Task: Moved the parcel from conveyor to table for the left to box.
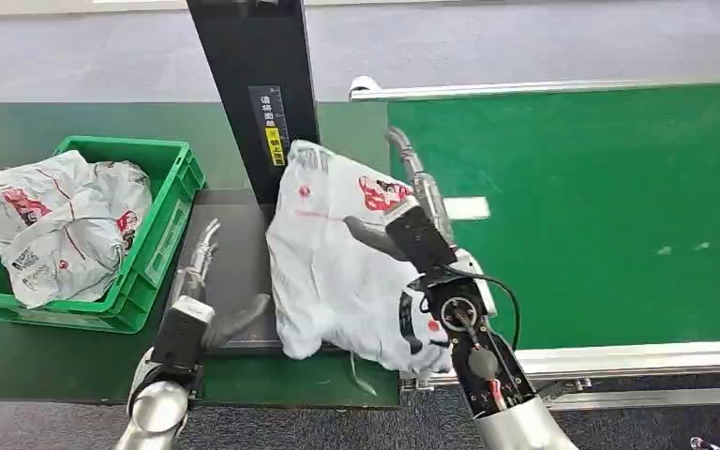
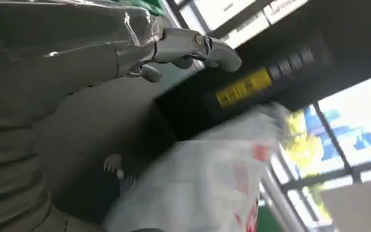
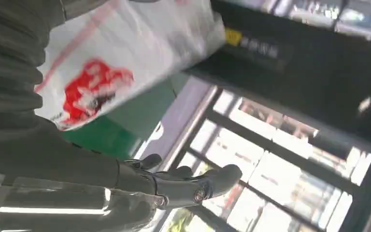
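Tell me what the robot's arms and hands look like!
The arms are shiny silver tubes near the bottom of the head view. The right hand sits past a black wrist block with round parts, red bits and a looping black cable. The left hand has silvery fingers and a dark thumb beyond a black wrist block. Up close, both hands have a grey ribbed cover.

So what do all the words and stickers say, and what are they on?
Post: white Chinese characters and a yellow label, too small to read.
Parcel: red logos and dark print, too blurred to read.
Bags in the green bin: red and black print, unreadable.
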Robot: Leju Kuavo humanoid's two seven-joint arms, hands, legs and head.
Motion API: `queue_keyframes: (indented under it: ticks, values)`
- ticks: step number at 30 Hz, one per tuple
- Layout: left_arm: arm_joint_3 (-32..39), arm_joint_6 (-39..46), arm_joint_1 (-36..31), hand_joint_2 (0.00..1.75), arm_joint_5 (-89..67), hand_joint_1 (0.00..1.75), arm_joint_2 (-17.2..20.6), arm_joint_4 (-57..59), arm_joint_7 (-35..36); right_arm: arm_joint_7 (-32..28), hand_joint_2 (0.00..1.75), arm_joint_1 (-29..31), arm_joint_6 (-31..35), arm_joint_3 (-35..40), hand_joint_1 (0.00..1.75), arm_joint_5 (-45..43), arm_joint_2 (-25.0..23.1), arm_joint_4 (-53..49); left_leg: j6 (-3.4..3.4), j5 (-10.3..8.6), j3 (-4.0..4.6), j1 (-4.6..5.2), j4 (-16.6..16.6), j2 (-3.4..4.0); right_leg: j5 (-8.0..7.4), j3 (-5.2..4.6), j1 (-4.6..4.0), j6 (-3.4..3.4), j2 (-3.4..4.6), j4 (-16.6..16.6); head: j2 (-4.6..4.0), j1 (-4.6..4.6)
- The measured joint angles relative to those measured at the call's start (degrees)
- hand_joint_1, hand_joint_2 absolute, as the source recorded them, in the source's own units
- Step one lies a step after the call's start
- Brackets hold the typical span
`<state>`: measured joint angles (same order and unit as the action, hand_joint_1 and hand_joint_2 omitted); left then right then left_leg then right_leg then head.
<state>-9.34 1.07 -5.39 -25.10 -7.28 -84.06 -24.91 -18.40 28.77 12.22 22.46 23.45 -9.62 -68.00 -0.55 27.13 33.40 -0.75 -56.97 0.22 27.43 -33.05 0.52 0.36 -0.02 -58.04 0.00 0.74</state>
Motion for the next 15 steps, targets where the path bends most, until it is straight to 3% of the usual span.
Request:
queue_keyframes:
  ticks: [15]
  values:
    - [-17.1, -2.7, -3.1, 1.75, -11.4, 0.0, 1.5, 2.3, 3.6, -3.0, 1.75, -13.8, 2.5, -11.0, 0.0, -1.9, 3.3, -13.0, 0.0, 0.03, -0.01, 0.0, 0.0, 0.03, 0.0, -0.02, 0.0, 0.0, 0.0, 0.0, -0.02, -0.02]
